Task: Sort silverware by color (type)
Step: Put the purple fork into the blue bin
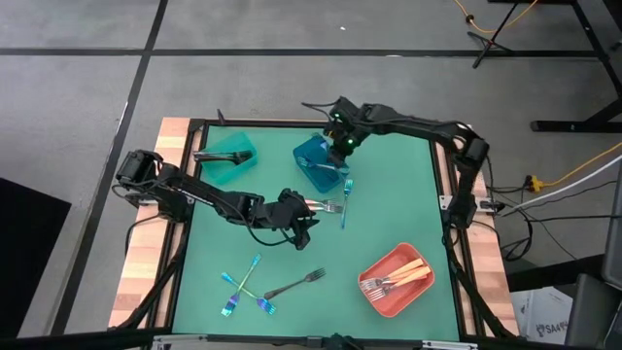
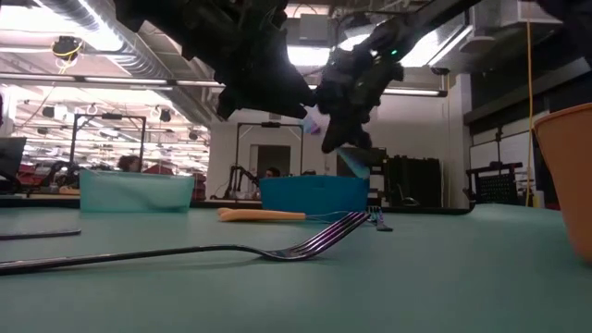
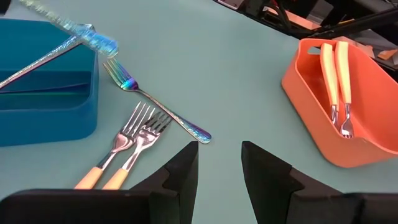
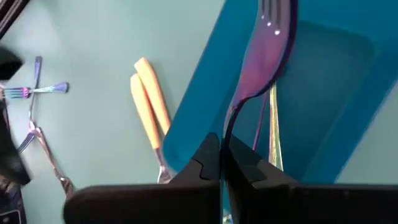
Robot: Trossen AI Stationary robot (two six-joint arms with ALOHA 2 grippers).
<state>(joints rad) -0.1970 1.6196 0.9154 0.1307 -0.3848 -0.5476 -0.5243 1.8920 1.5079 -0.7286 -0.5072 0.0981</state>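
Observation:
My right gripper (image 1: 340,146) hangs over the blue bin (image 1: 319,163) at the far middle, shut on an iridescent fork (image 4: 264,56). Other forks (image 4: 272,134) lie inside that bin. My left gripper (image 3: 219,157) stands open above the table's middle, nothing between its fingers. Just ahead of it lie two gold-handled forks (image 3: 127,149) side by side and another iridescent fork (image 3: 155,106). A black fork (image 1: 296,284) and crossed iridescent forks (image 1: 241,289) lie flat near the front. A black fork rests in the teal bin (image 1: 229,156). The coral bin (image 1: 397,280) holds gold-handled forks (image 3: 336,74). My right gripper pinches the iridescent fork by its thin handle (image 4: 229,127) between its two fingers. The fingers slant down from above. The fork runs on past the fingertips along their line, its tines (image 4: 273,12) leading. It is lifted clear, over the blue bin's inside.
The green mat (image 1: 389,224) has bare room on its right side between the blue and coral bins. A dark frame (image 1: 442,209) edges the mat. The left arm stretches across the mat's left half.

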